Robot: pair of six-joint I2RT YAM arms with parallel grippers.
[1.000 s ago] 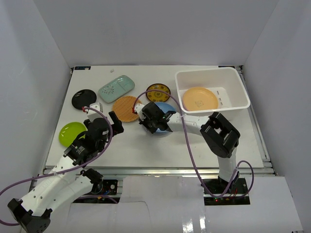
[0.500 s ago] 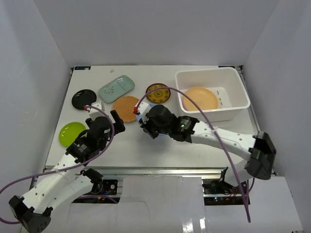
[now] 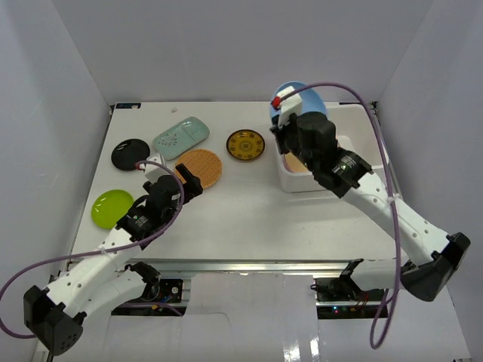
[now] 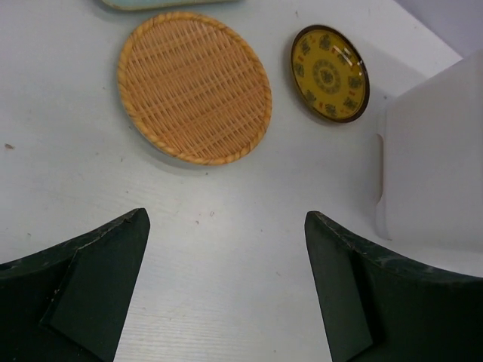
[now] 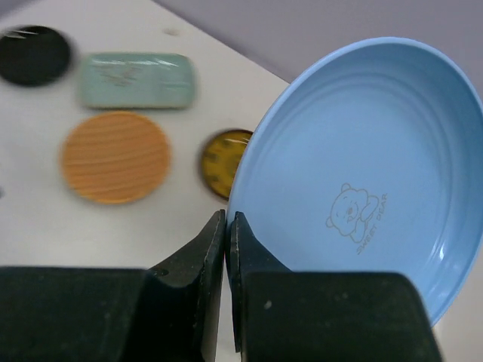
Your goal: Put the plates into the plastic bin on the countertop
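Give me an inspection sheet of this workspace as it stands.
Surface: white countertop, a few small specks.
Job's things: blue plate raised over the plastic bin; tan plate inside, mostly hidden; black plate, mint dish, woven orange plate, yellow patterned plate and lime plate lie flat on the countertop.
Clutter: small white bit at far left corner, unclear what.
Grippers: left gripper open, empty; right gripper shut on blue plate's rim.
Cables: purple cables loop along both arms.
Surroundings: white walls.

Yellow patterned plate between woven plate point(image 4: 195, 87) and bin point(image 4: 432, 166)
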